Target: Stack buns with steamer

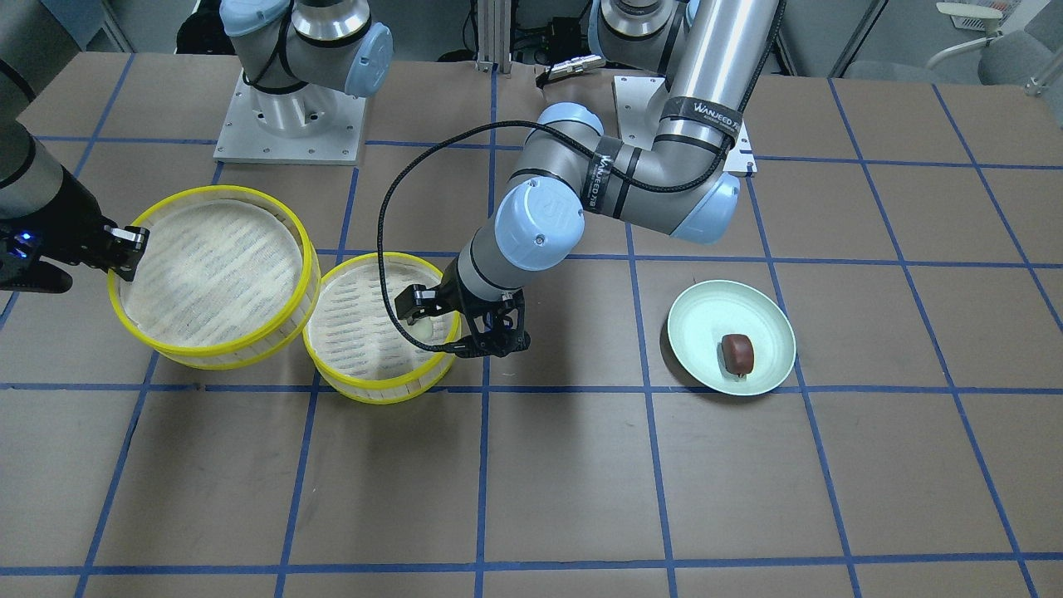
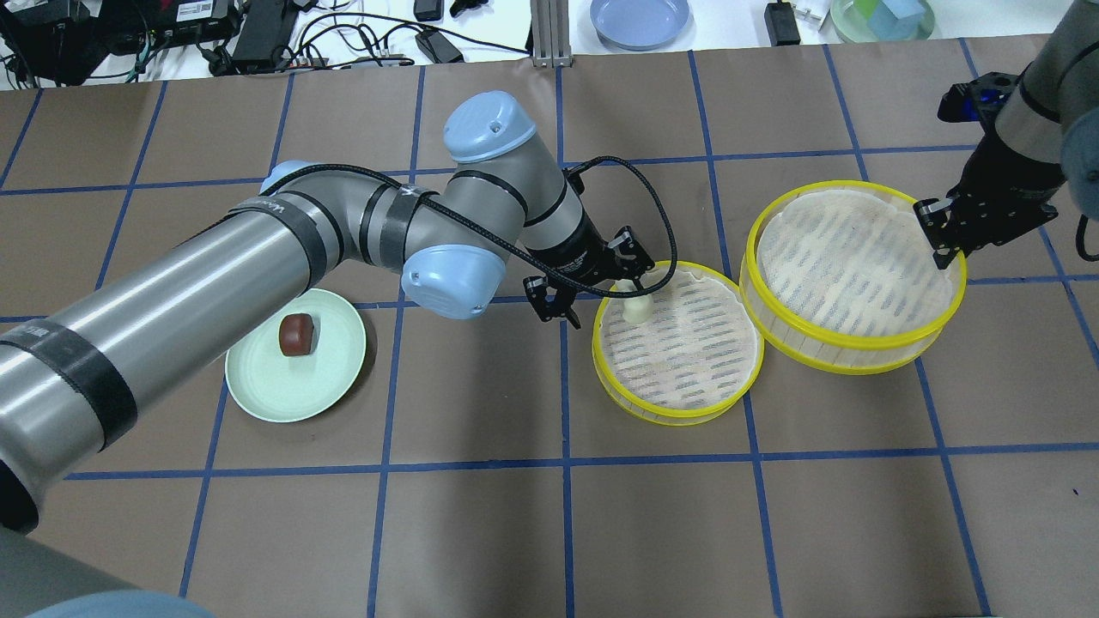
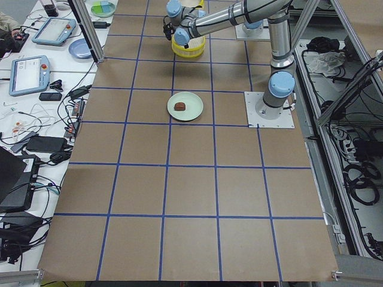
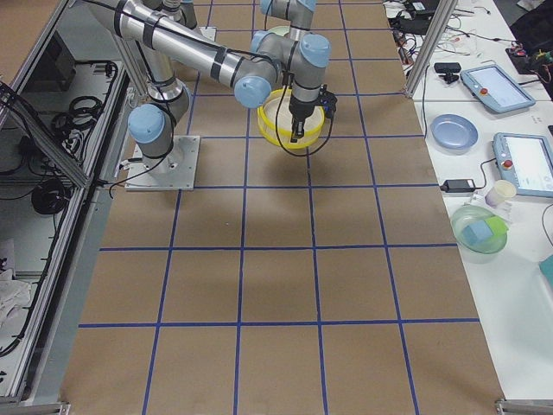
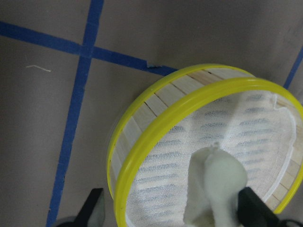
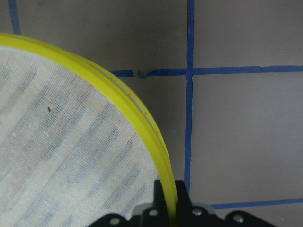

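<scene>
A pale cream-white bun (image 2: 637, 307) sits inside the smaller yellow-rimmed steamer (image 2: 678, 412), close to its rim. My left gripper (image 2: 605, 302) is open over that rim. In the left wrist view the bun (image 5: 215, 189) lies beside one of the fingers (image 5: 255, 208), and the other finger is far off outside the steamer. A dark reddish-brown bun (image 2: 297, 333) lies on the mint-green plate (image 2: 258, 386). My right gripper (image 2: 943, 245) is shut on the rim of the larger steamer (image 2: 841, 365). That steamer's edge overlaps the smaller one.
The two arm bases (image 1: 291, 124) stand at the robot's side of the table. A black cable (image 1: 386, 249) loops from the left wrist over the smaller steamer. A blue plate (image 2: 640, 19) and cables lie beyond the table's far edge.
</scene>
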Motion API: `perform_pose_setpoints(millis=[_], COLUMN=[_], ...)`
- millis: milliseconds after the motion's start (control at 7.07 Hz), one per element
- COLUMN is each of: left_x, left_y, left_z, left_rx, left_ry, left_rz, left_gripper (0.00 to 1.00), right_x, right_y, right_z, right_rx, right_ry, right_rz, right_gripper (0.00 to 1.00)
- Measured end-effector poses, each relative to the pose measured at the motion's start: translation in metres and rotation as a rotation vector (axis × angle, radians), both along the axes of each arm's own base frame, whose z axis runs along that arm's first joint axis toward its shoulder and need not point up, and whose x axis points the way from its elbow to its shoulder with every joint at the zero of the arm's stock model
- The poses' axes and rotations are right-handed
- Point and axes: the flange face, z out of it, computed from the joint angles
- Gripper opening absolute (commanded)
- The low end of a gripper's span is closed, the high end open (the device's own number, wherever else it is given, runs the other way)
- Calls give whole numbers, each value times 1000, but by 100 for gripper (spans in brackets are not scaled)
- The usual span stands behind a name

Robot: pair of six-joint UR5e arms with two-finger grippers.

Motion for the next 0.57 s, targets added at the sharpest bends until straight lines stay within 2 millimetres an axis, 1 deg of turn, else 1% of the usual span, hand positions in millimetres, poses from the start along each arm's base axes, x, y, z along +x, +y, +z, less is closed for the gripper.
perform_pose_setpoints(millis=[142, 283, 425, 566], left_x=[-2, -4, -2, 16], left_y=[1, 2, 1, -9], left_z=[-3, -4, -1, 9], left_rx=[15, 26, 25, 4], left_ry=[16, 34, 39, 14], left_rz=[2, 2, 2, 1], left_gripper=[100, 100, 99, 99], right_x=[9, 22, 33, 39], right_y=[-1, -2, -3, -3], right_z=[0, -1, -3, -5], right_rx=[0, 0, 2, 3], right_ry=[2, 7, 10, 7], right_rz=[-3, -10, -11, -12], right_gripper=[0, 0, 0, 0])
